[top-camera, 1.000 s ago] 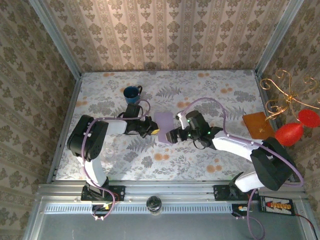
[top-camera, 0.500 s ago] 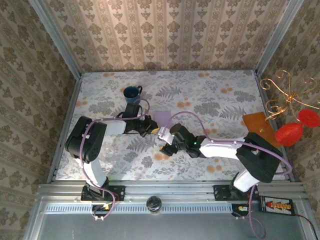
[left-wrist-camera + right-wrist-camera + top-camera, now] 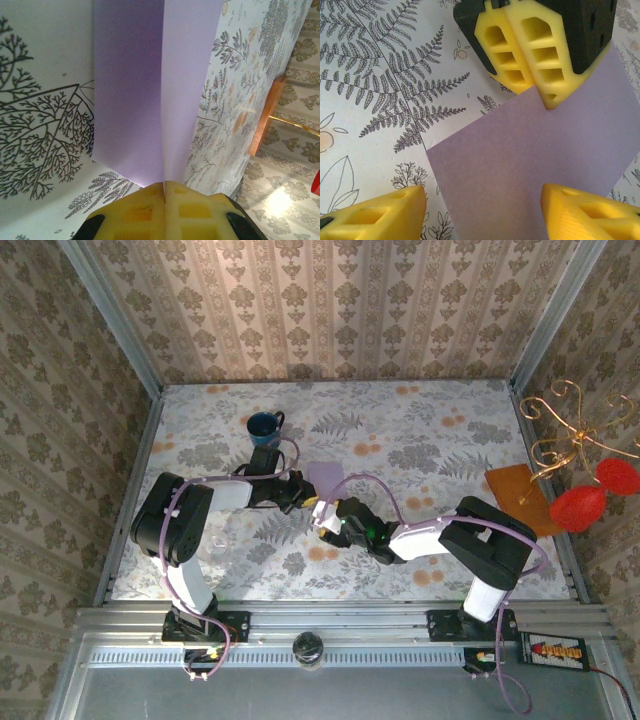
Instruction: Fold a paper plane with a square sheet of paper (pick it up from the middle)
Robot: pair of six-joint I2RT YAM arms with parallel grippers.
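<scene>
**Right arm has tucked in under the sheet, jaws closing in**

Nearest you, the right arm has swung across from the right side of the sheet. It now lies folded low along the near half of the table [image 3: 430,575]. That puts the right gripper [image 3: 323,521] on the near side of the paper, where a second ago it sat off to the right. Its jaws have narrowed from wide but are still apart. In the right wrist view its yellow fingers [image 3: 385,212] stand either side of the sheet's near corner, touching nothing yet. I read this as the lead-in to a second grip, so the next crease has not begun.

Just beyond, the left gripper [image 3: 164,187] has not moved, and its jaws are pressed together on the sheet's edge, right at the fold line. The square sheet of paper [image 3: 145,85] sits at mid-table, a little left of centre, already creased down its middle. Whether its far edge rests on the surface, you cannot tell.

The two grippers are close together, so you have little slack between them. You have open table to the right and toward the far edge. The blue mug [image 3: 264,426] stands close behind the left gripper. The orange-brown rectangle [image 3: 513,490] lies by the right edge, clear of the work
</scene>
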